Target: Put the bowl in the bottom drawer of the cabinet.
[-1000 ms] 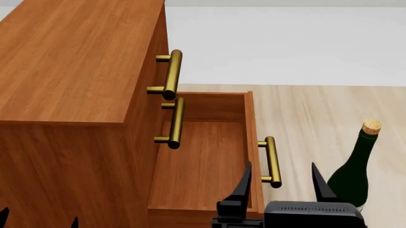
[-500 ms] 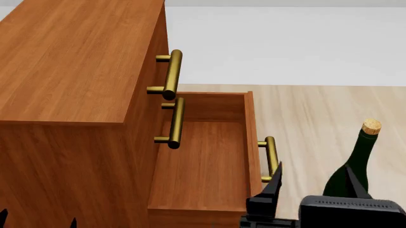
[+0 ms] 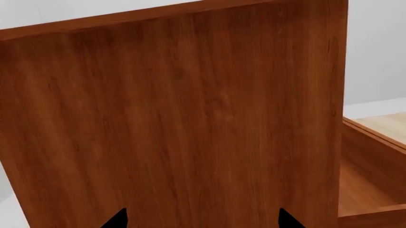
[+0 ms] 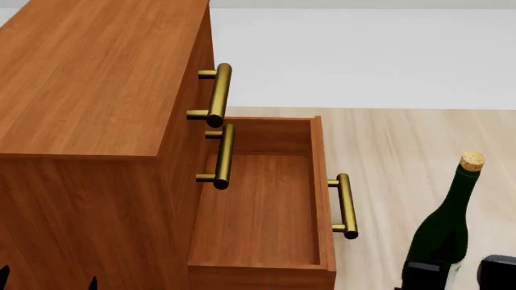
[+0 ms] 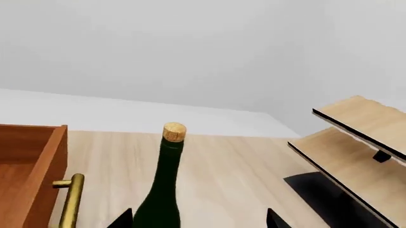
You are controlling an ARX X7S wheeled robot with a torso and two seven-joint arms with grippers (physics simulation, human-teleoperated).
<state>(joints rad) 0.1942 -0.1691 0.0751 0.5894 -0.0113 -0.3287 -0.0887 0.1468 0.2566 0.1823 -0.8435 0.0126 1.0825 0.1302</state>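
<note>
The bowl is out of view in every frame. The cabinet (image 4: 89,78) fills the left of the head view, and its bottom drawer (image 4: 258,205) is pulled out with a bare wood interior. The drawer's brass handle (image 4: 345,205) faces right. My left gripper (image 3: 203,221) is open, facing the cabinet's side panel (image 3: 178,118); its tips (image 4: 47,283) peek in at the lower left. My right gripper (image 5: 199,221) is open and holds nothing, with the wine bottle (image 5: 161,190) just ahead, close to one fingertip. Only part of its black body (image 4: 498,272) shows.
A dark green corked wine bottle (image 4: 448,223) stands on the light wood floor right of the drawer. A light plywood rack (image 5: 355,142) on a black base (image 5: 323,190) stands beyond it. The two upper drawers are shut, with brass handles (image 4: 219,93) sticking out above the open drawer.
My right gripper has moved right and down, from the drawer's front corner to just in front of the wine bottle, mostly leaving the head view. The left gripper and the drawer have not moved.
</note>
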